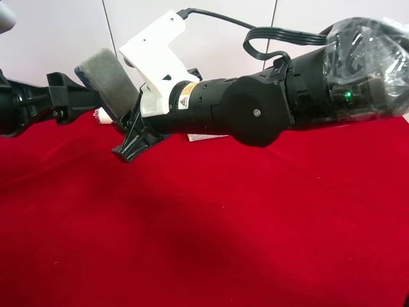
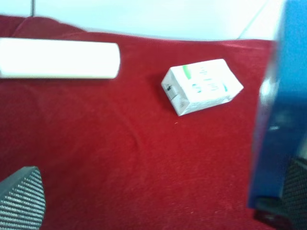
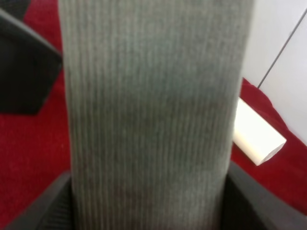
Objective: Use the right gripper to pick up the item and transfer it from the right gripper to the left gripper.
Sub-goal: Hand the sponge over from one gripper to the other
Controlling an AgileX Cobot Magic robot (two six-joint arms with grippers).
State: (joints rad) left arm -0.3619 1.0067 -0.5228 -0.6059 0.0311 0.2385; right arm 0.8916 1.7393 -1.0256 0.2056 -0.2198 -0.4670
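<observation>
I'm watching the right fingers [image 1: 131,144] clamping the item [image 1: 108,80] above the counter [image 1: 223,230] in the high cam. Right wrist cam is mostly giving me grey felt; left wrist cam is showing its blue base beside the wide-spread left fingers [image 2: 21,201].

You see the item [image 1: 110,78] at the upper left of the high view: a grey top with fine ribbed lines and a blue base. The counter [image 1: 223,230] is plain deep red. The roll [image 2: 57,58] is cream-white, the carton [image 2: 201,86] white with green print, and the bracket [image 1: 156,51] white.
</observation>
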